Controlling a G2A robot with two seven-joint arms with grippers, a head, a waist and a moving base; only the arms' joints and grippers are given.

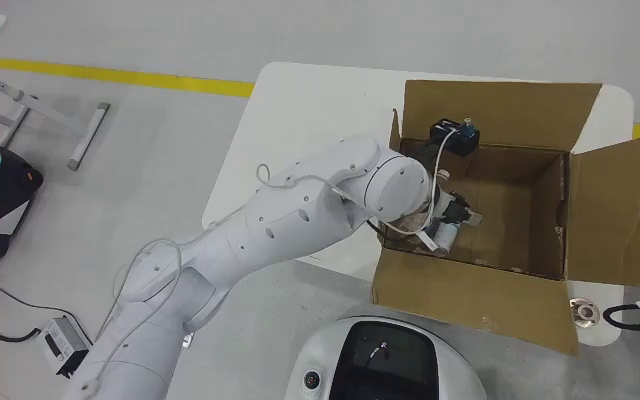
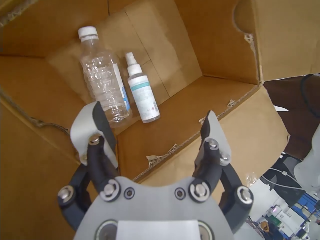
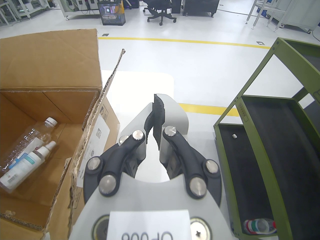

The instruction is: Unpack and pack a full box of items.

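Note:
The open cardboard box stands on the white table. On its floor lie a clear plastic bottle with a white cap and, beside it, a small white spray bottle. A white and blue label is on the clear bottle. My left gripper hangs open inside the box, above the two bottles' bases and touching neither. In the top view the left gripper is near the box's left wall. My right gripper is shut on nothing, outside the box, over the table. Both bottles show from there too.
A green metal cart with dark trays stands just beyond the table's edge by my right gripper; a small item lies in its lower tray. The box flaps stand open. A yellow floor line runs past the table.

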